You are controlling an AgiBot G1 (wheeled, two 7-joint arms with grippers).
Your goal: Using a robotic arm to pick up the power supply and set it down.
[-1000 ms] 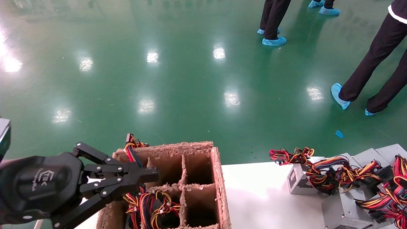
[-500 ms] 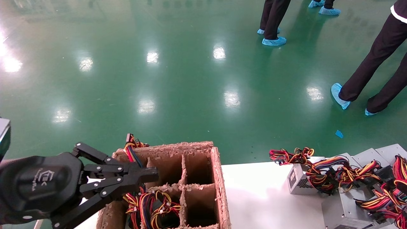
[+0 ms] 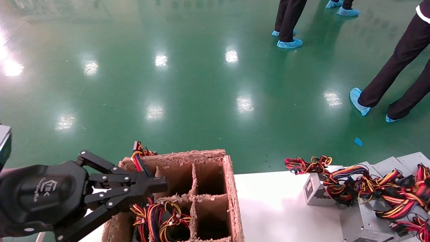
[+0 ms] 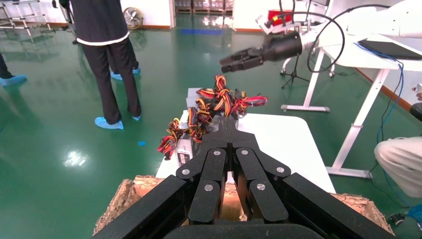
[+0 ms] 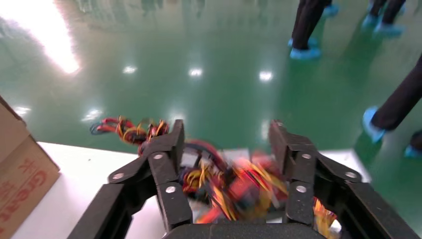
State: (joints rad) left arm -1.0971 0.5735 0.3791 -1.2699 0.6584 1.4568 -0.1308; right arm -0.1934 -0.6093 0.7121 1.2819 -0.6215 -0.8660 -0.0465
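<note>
The right gripper (image 5: 226, 149) is the one placed for the coming grasp. In its wrist view its jaws stand spread wide, with nothing pinched between them, and the tangle of red, yellow and orange wires lies straight ahead of the gap and slightly below it. The left wrist view shows the same gripper (image 4: 238, 59) hanging in the air above the pile at the far end of the white desk (image 3: 275, 205), apart from the wires. From there its jaws cannot be read.

The power supply (image 3: 314, 193) nearest the middle of the desk is a small grey box with its perforated face turned toward the cardboard box (image 3: 231, 188). Its wire bundle (image 3: 346, 186) trails across its top and off toward the robot's right, where more grey units lie heaped together. Its long axis cannot be told for certain, since wires hide much of the body.

The left gripper (image 3: 161, 183) hovers over the far left part of the divided cardboard box, well apart from the pile, with its jaws pressed together and empty. Another wire bundle (image 3: 161, 218) sits in a compartment just below it.

So the right arm is far nearer, and my judgement is that the move turns on dropping down past the wires so the jaws straddle metal rather than cable.
</note>
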